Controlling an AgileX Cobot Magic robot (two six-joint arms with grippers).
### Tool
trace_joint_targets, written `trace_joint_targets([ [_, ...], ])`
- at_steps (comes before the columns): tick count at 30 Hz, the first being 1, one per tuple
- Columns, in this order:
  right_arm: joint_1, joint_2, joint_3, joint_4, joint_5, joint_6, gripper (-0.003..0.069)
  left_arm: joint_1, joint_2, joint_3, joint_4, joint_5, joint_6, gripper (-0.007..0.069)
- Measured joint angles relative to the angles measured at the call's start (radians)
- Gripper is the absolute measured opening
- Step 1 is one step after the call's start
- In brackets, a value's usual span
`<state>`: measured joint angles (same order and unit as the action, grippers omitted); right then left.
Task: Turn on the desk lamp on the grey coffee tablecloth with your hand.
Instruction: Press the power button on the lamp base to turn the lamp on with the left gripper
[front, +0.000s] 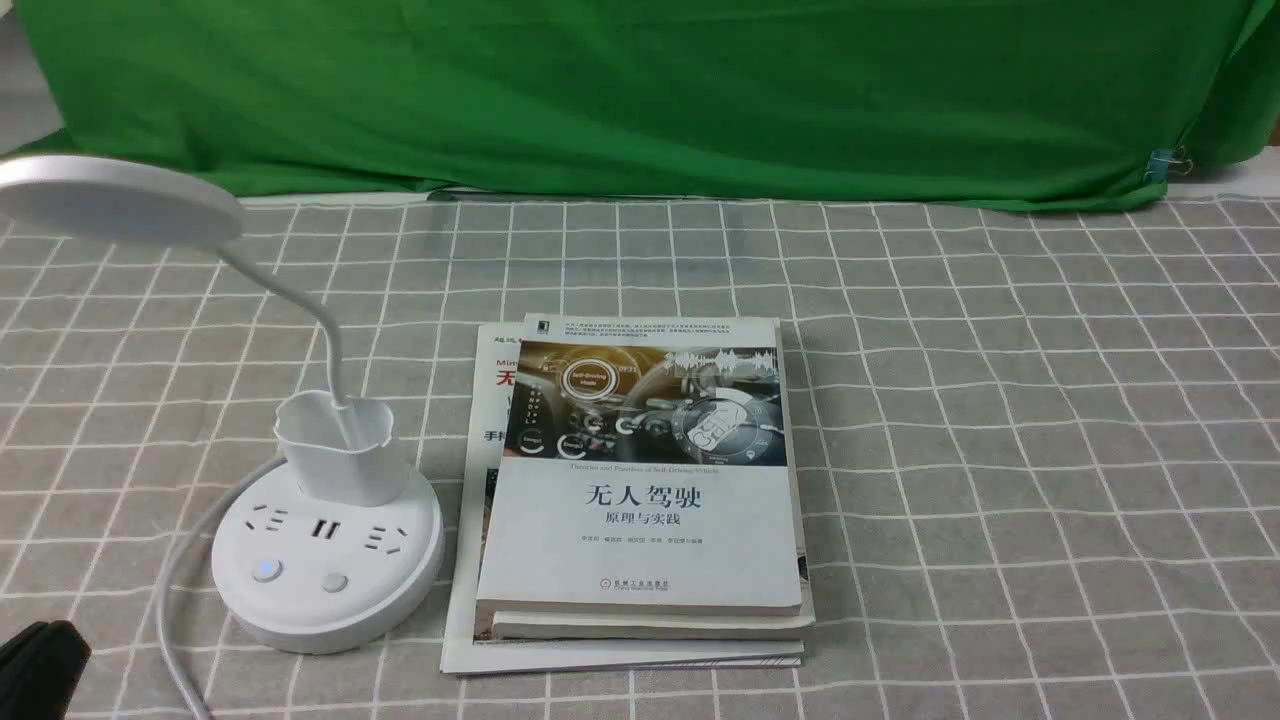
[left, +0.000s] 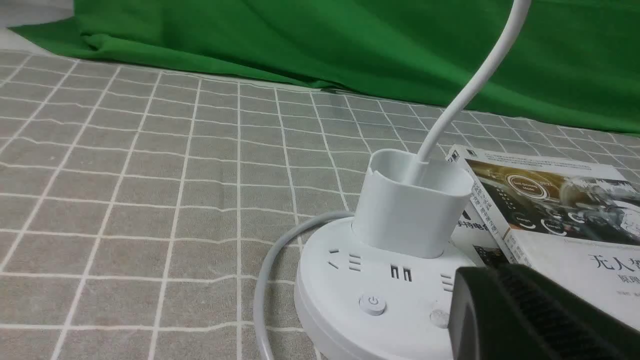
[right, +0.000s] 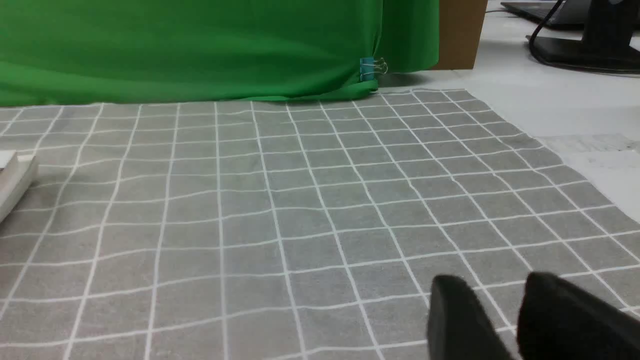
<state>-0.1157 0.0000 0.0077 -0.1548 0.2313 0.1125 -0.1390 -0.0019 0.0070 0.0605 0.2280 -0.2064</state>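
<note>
The white desk lamp (front: 328, 575) stands at the front left of the grey coffee tablecloth (front: 1000, 450). Its disc head (front: 110, 195) hangs over the far left on a bent neck. The round base has a cup holder (front: 340, 445), sockets and two buttons; the left button (front: 266, 570) glows faintly blue. My left gripper (front: 35, 660) is a black lump at the front left corner. In the left wrist view it (left: 487, 285) is one black mass with no gap, in front of the base (left: 350, 280), next to the plain button (left: 439, 317) and right of the power button (left: 372, 304). My right gripper (right: 495, 287) hovers over bare cloth, its jaws slightly apart and empty.
A stack of books (front: 640, 490) lies directly right of the lamp base. The lamp's white cord (front: 185, 560) curves off the front left. A green backdrop cloth (front: 640, 90) hangs along the back edge, held by a clip (front: 1165, 162). The cloth's right edge (right: 575, 170) meets a white table.
</note>
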Motion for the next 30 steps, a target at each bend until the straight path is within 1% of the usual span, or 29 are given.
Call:
trace_joint_targets([
  [12, 0.000, 0.000, 0.000, 0.000, 0.000, 0.000, 0.0245, 0.000, 0.000, 0.000, 0.002, 0.000, -0.001, 0.0019],
  [20, 0.000, 0.000, 0.000, 0.000, 0.000, 0.000, 0.0245, 0.000, 0.000, 0.000, 0.022, 0.000, 0.036, 0.0019],
  [27, 0.000, 0.000, 0.000, 0.000, 0.000, 0.000, 0.0245, 0.000, 0.000, 0.000, 0.025, -0.001, 0.046, 0.0019],
  [30, 0.000, 0.000, 0.000, 0.000, 0.000, 0.000, 0.0245, 0.000, 0.000, 0.000, 0.025, -0.028, 0.048, 0.0019],
])
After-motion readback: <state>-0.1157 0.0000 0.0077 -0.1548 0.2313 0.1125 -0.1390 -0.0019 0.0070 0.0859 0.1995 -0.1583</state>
